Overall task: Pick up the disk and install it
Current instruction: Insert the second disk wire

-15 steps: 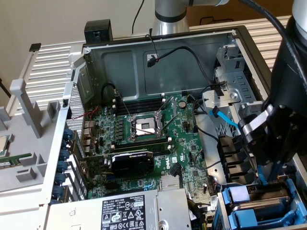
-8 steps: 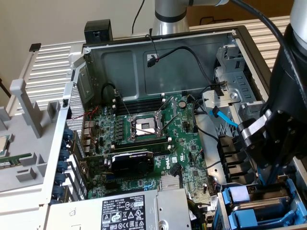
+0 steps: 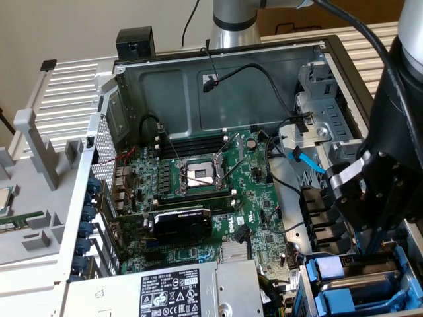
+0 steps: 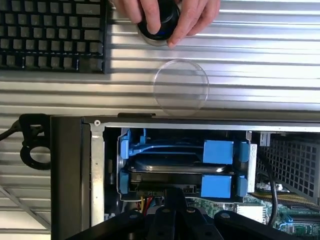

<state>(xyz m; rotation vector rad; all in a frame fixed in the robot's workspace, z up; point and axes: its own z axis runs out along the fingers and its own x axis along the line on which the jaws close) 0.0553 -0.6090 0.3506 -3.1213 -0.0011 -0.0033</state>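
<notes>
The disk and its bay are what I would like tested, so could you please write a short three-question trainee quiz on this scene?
1. True or false: the disk with blue rails sits inside the computer case.
2. What rests beyond the case in the wrist view? A) keyboard B) drill C) mug
3. What is the person's hand holding?

Key
1. True; the end effector is just beside it.
2. A.
3. A small round black object on the ribbed metal surface.
</notes>
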